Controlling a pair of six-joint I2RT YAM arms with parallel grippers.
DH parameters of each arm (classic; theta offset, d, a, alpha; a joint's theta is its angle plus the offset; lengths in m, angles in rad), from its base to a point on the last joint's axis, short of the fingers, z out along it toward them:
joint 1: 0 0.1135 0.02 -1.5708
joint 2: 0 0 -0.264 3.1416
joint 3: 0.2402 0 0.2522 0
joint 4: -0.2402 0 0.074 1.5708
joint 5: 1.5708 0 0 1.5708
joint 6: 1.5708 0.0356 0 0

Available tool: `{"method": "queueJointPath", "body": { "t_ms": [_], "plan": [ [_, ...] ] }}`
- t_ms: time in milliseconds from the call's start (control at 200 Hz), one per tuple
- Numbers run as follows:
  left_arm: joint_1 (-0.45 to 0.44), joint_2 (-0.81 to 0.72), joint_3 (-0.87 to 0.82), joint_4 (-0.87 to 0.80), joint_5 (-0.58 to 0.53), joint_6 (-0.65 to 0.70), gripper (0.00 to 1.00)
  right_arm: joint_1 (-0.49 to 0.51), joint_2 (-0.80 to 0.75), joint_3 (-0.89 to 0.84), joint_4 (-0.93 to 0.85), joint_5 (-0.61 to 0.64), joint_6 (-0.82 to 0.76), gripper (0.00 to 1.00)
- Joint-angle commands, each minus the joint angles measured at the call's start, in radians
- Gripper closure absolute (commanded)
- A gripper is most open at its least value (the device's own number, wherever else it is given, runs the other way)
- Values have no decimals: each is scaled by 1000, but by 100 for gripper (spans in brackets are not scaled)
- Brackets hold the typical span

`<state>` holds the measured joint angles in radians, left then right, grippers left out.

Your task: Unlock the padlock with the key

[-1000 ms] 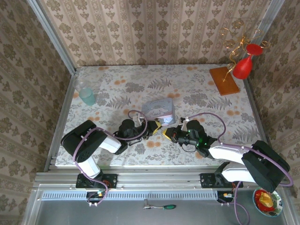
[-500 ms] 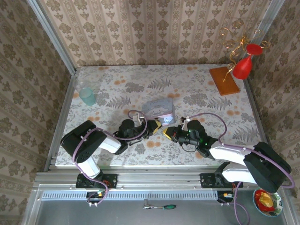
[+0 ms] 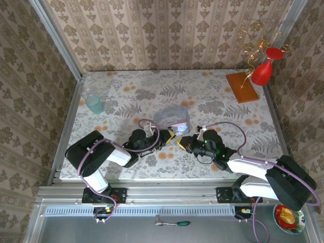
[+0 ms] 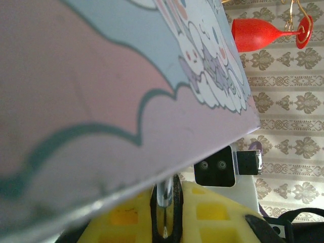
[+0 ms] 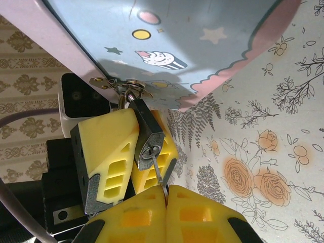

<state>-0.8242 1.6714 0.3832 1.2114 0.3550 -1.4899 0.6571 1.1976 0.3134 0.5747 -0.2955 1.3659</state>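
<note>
- Yellow fingers [image 5: 109,147] of the left hand [image 5: 137,154] stand narrow, clamped on either side of the padlock [image 5: 146,132].
- Dark in the body, the padlock hangs by its silvery shackle from the brass hasp [image 5: 129,83] on the near side of the pale blue tin [image 5: 202,45]. Its keyhole faces the right hand [image 5: 165,202].
- That right hand is pressed fully together, pinching the key [image 5: 159,174]. The thin blade runs from its fingertips up to the keyhole.
- How deep the blade sits in the lock cannot be told, nor whether the shackle has sprung.
- From above, the two hands meet tip to tip just in front of the tin, on the near half of the floral desk [image 3: 126,96].
- A red goblet [image 3: 263,71] and a wooden block [image 3: 242,87] stand at the far right corner, well apart from the lock.
</note>
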Motion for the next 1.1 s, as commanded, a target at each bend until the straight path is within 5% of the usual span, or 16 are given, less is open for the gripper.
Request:
{"method": "queueJointPath", "body": {
  "t_ms": [0, 1095],
  "plan": [
    [-24, -24, 39, 69, 44, -21, 100, -1, -7, 32, 19, 31, 1, 100],
    [-38, -64, 41, 66, 44, -24, 100, -31, 59, 33, 136, 10, 41, 100]
  ]
}}
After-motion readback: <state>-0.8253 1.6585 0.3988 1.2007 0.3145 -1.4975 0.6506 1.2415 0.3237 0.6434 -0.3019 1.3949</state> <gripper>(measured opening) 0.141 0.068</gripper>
